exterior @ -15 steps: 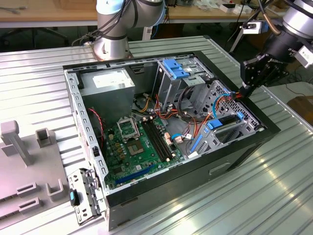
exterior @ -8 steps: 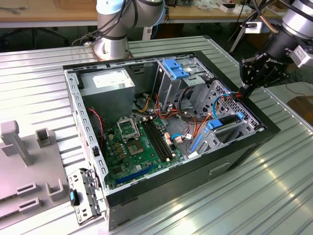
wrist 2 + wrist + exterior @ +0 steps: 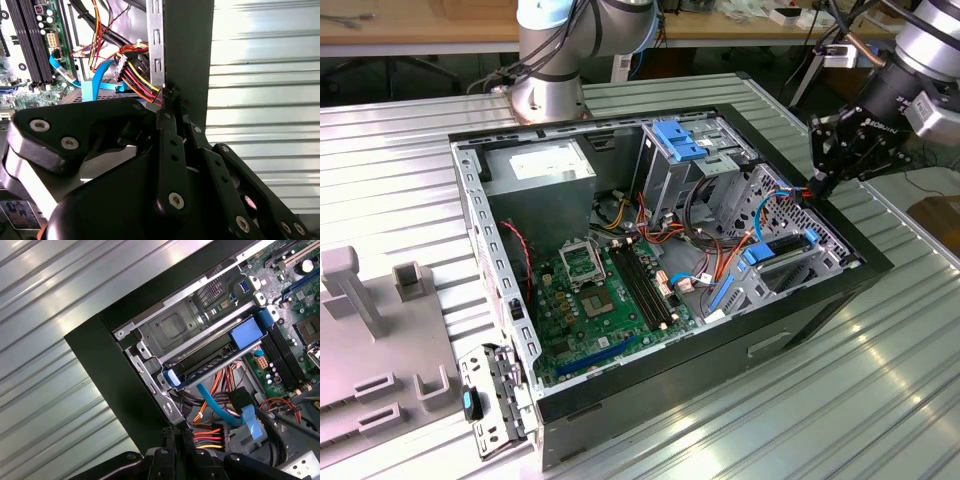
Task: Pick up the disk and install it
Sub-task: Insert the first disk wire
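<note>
My claw (image 3: 820, 183) sits at the rim of the open computer case (image 3: 825, 300), its fingers (image 3: 167, 107) drawn together, pinching the end of a red, yellow and black cable bundle (image 3: 207, 436). Just beyond the claw, inside the case, the disk (image 3: 215, 360) with its blue rail lies slotted in the metal drive cage (image 3: 790, 235). Loose orange and blue cables (image 3: 225, 405) crowd the space between claw and disk. The ribbed metal surface (image 3: 890, 370) spreads outside the case wall.

Ribbed glossy metal table (image 3: 880, 400), matt black plastic end effector (image 3: 823, 172), perforated bare-metal drive cage (image 3: 790, 225)
</note>
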